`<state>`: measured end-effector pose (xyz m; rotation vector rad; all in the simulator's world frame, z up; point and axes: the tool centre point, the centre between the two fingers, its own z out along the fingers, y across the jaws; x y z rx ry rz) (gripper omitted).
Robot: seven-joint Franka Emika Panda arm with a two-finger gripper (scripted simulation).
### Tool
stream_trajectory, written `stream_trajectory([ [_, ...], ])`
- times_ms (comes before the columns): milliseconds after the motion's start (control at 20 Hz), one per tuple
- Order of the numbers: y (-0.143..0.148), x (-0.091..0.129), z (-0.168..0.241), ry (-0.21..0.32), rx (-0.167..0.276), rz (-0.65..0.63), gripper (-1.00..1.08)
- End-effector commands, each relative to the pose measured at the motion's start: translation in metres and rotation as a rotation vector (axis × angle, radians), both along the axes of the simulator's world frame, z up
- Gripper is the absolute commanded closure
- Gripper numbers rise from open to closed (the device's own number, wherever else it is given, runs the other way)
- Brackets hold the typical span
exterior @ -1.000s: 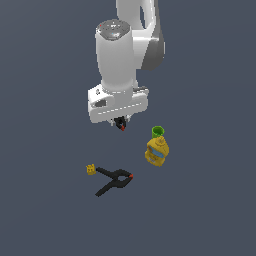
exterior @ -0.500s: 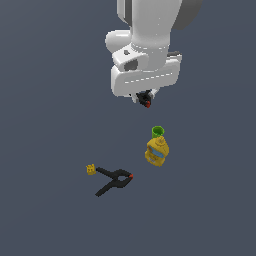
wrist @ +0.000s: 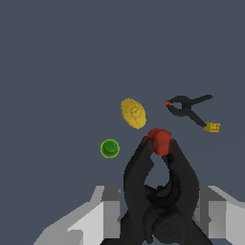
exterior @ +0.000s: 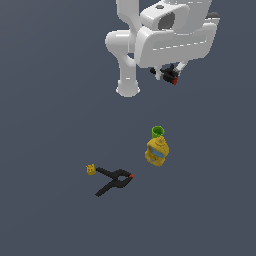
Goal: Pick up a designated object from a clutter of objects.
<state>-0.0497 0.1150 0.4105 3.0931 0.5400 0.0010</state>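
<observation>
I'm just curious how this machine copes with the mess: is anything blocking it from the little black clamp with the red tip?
No. The small clamp is already between the fingers, lifted well above the larger clamp, yellow bottle, green cup and yellow block.

White arm raised high, hand [exterior: 171, 76] pointing down, fingers clamped on small clamp [wrist: 158, 191]

A plain, flat, dark blue-grey floor [exterior: 45, 90] is seen throughout, evenly lit, with no walls or furniture shown.
</observation>
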Motion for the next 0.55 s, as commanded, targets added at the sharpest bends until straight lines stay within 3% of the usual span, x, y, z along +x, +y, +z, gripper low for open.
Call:
stream_trajectory([
  [0,0.01,-0.001,0.012,0.001,0.001,-0.001,1.08],
  [500,0.024,-0.001,0.028,0.001,0.002,-0.001,1.08],
])
